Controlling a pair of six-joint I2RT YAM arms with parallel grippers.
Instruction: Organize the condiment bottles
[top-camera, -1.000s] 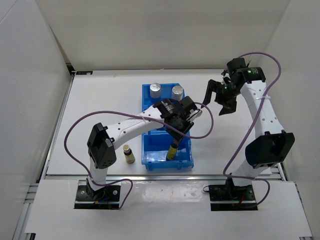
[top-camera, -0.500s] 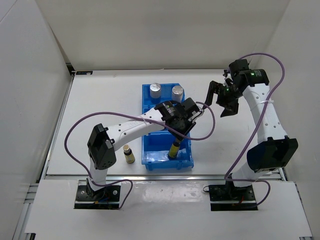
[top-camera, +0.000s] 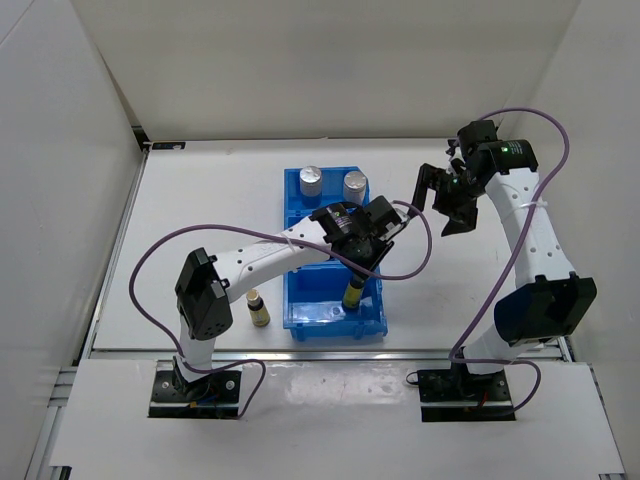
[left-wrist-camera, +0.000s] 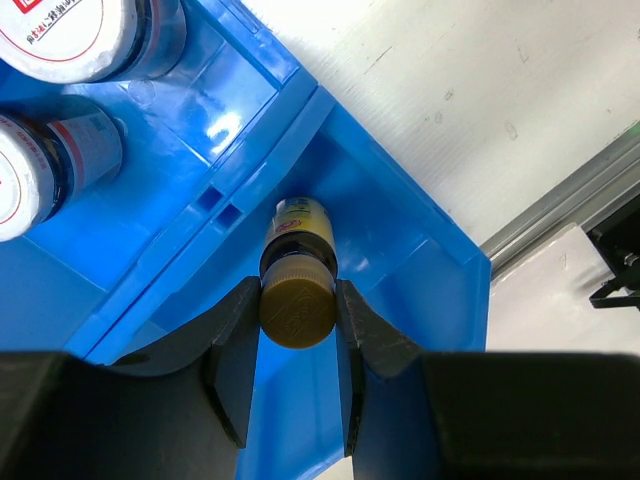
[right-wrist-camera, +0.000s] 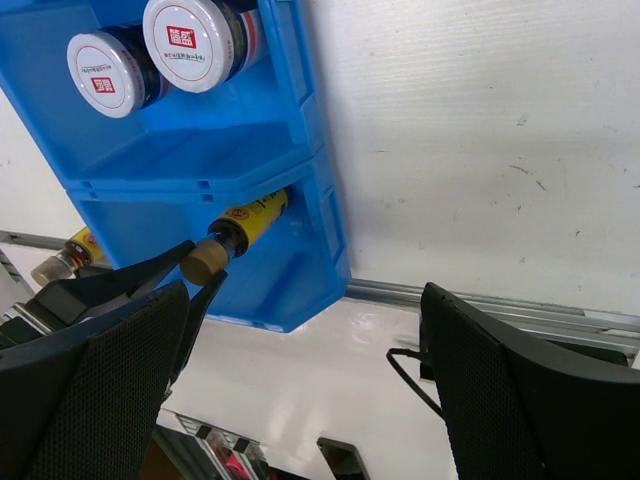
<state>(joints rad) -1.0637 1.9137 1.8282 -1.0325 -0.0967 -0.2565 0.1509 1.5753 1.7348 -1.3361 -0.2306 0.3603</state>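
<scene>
Careful: left claw (left-wrist-camera: 296, 296) grips the bottle (left-wrist-camera: 298, 232) by its cap inside the bin's (left-wrist-camera: 425, 265) near compartment, and letting go before it's seated could topple it.

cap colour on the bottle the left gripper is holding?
Mustard-brown cap above the dark neck of the bottle; clearest in the left wrist view.

I can make out no full word or number. The two squat jars (right-wrist-camera: 195, 42) in the far compartment of the blue bin (right-wrist-camera: 300, 110) each bear on top a red square with white characters, too small for me to read. The slim bottle (left-wrist-camera: 299, 212) in the near compartment has a yellow label with print too fine to read.
</scene>
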